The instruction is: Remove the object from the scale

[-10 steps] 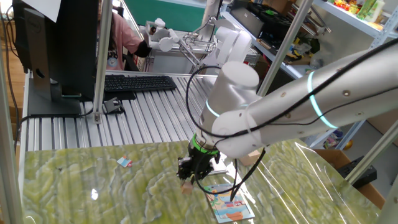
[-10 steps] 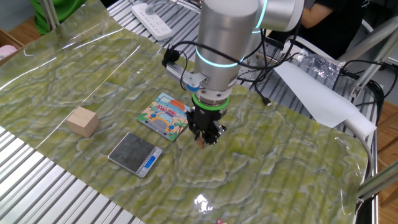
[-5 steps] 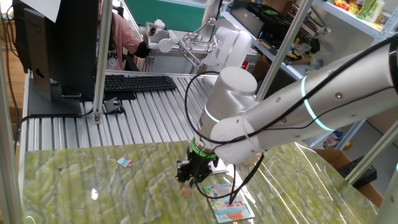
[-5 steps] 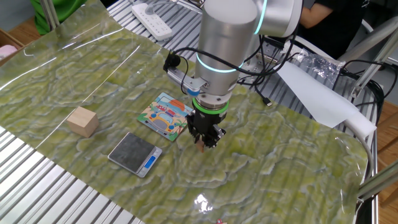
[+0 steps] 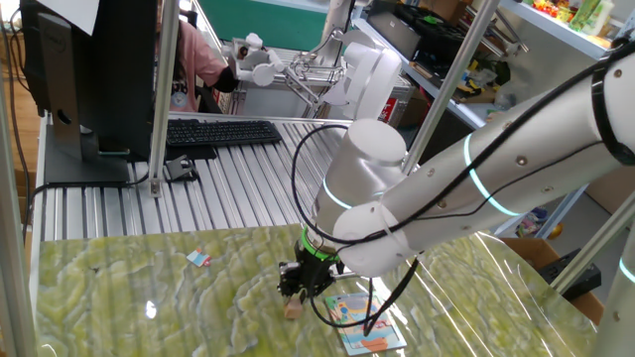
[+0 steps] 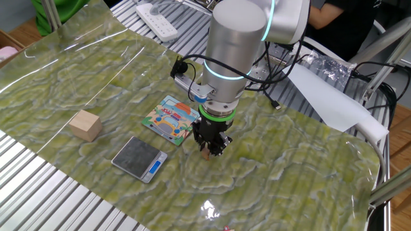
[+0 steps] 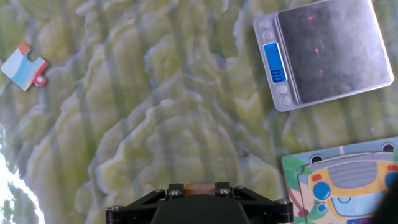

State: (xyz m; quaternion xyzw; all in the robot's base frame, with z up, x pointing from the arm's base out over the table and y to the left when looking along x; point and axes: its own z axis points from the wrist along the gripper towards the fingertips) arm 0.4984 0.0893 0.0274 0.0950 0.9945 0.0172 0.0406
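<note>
The object (image 7: 198,188) is clamped between my fingers, only its top edge peeking out in the hand view, low over the green mat (image 6: 96,77) and off the scale (image 6: 140,158). Left to right in the other fixed view: a pale block (image 6: 85,124), the scale with its blue strip, the illustrated card (image 6: 171,117), then my gripper (image 6: 207,153). The scale's display digits are too blurred to read. A puzzle piece (image 7: 25,65) lies far left.

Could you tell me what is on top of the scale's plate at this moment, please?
Nothing: the scale shows a bare silvery plate, uncovered in the hand view. The tiny wooden cube sits between the fingers of the gripper, away from it above the mat; its underside is hidden.
</note>
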